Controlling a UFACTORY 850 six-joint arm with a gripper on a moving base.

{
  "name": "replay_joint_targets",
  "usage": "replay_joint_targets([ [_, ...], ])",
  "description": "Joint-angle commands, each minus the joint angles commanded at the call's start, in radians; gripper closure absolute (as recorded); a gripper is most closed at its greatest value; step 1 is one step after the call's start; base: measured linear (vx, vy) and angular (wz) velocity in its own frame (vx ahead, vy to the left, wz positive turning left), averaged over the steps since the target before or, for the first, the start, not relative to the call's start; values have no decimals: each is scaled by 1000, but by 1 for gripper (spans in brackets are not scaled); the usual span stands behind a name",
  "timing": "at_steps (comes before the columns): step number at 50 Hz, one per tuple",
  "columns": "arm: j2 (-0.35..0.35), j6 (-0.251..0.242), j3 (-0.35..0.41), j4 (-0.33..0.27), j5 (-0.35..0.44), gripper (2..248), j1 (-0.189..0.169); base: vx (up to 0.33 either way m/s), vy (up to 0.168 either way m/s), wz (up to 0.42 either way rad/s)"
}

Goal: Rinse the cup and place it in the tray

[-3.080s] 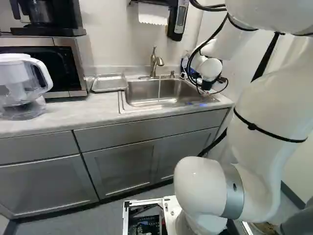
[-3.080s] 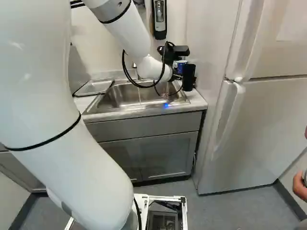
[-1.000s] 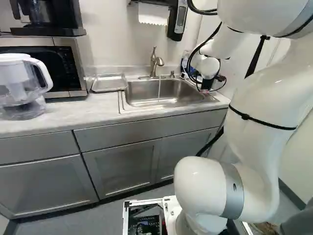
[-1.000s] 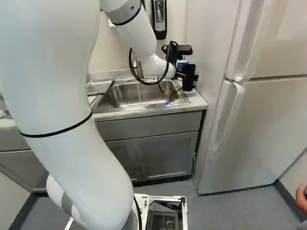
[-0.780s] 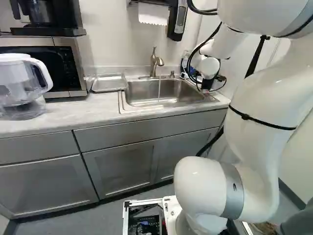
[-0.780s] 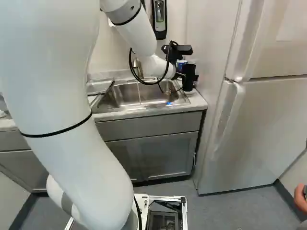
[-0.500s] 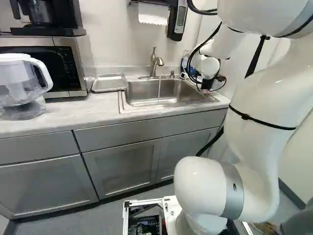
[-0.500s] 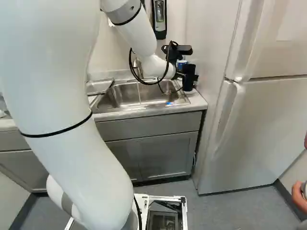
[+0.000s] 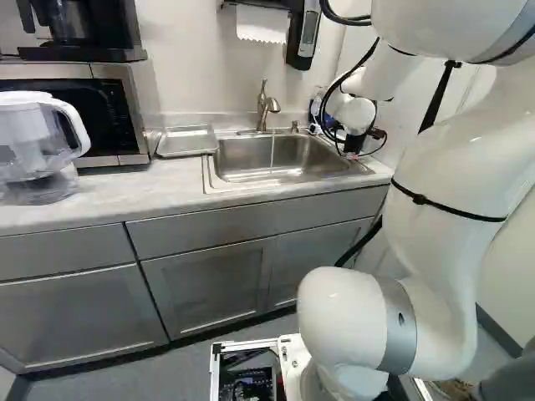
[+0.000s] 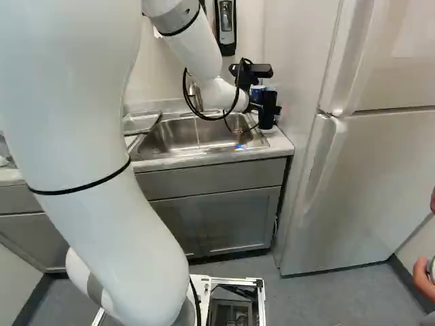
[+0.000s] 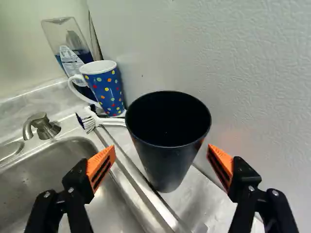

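While Water Runs, a Spread Gripper (image 10: 255, 106) Flanks a Black Cup (image 11: 167, 160)

From where I stand, the cup is upright on the pale counter (image 11: 197, 211), just beside the sink's rounded metal lip, tapering from a wide round mouth to a narrower base. The gripper's two fingers are parted around it, their wedge-shaped orange pads (image 11: 101, 167) slotted with black, and it isn't gripped. Close behind the cup rises a white panel (image 11: 252, 68) with a pebbled skin. Next to it are a white-handled brush (image 11: 90, 121) with stiff bristles, a glossy blue mug (image 11: 104, 90) with bright dots, and a clear bottle (image 11: 70, 51) of blue liquid. A thin stream drops from the curved metal tap (image 9: 266, 104) into the smooth steel sink (image 9: 238, 159). On the sink's other side lies the shallow, rectangular tray (image 9: 185, 142).
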Motion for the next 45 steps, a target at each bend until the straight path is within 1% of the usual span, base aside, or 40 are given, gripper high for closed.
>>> replay_joint_targets([
  [4,0,0,0,0,0,8,0,0,0,0],
  [5,0,0,0,0,0,45,0,0,0,0],
  [9,0,0,0,0,0,45,0,0,0,0],
  [10,0,0,0,0,0,84,0,0,0,0],
  [15,0,0,0,0,0,84,0,0,0,0],
  [16,0,0,0,0,0,119,0,0,0,0],
  [20,0,0,0,0,0,119,0,0,0,0],
  [21,0,0,0,0,0,129,0,0,0,0],
  [45,11,0,-3,0,0,129,0,0,0,0],
])
